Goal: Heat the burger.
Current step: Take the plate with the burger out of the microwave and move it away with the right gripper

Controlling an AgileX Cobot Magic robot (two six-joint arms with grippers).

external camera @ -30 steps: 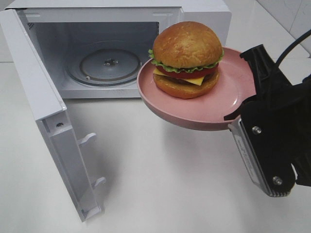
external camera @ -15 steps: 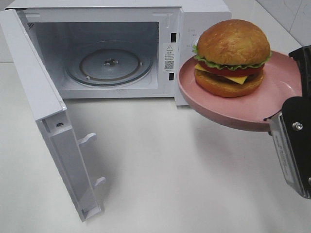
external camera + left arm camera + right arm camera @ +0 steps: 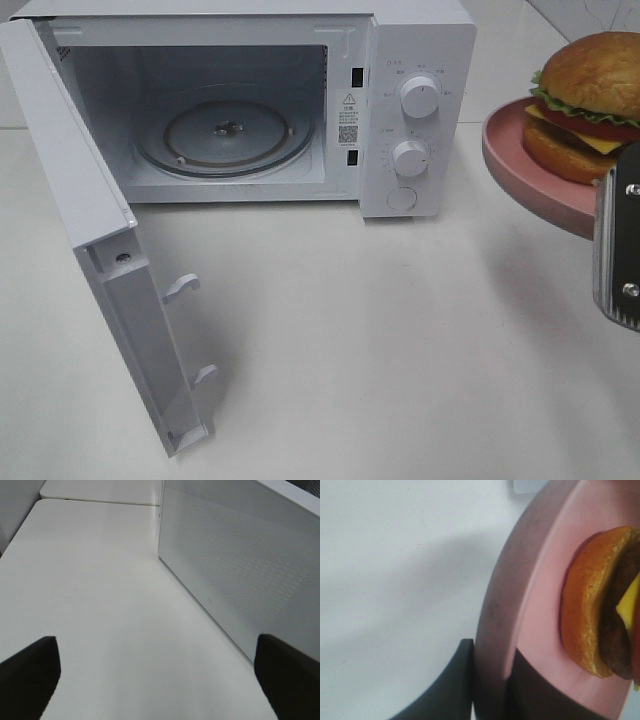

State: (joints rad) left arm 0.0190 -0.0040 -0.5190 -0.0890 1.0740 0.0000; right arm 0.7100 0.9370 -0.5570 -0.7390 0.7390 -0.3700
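The burger [image 3: 590, 95], with a golden bun, lettuce, tomato and cheese, sits on a round pink plate [image 3: 530, 185] held in the air at the far right edge, to the right of the microwave [image 3: 420, 40]. My right gripper [image 3: 490, 685] is shut on the plate's rim, one dark finger [image 3: 455, 680] under it and one on top. The right wrist view shows the burger's [image 3: 592, 625] lower bun and patty close up. My left gripper [image 3: 160, 680] is open over bare table, with nothing between its fingers [image 3: 30, 670].
The microwave door [image 3: 90, 220] stands swung open at the left, reaching toward the table's front. The glass turntable [image 3: 225, 135] lies inside the cavity. Two knobs [image 3: 418, 97] are on the right panel. A perforated white panel [image 3: 240, 565] is beside the left gripper.
The right gripper has carried the plate and burger to the right, from in front of the microwave opening to the right edge of the view. The left gripper stays open.
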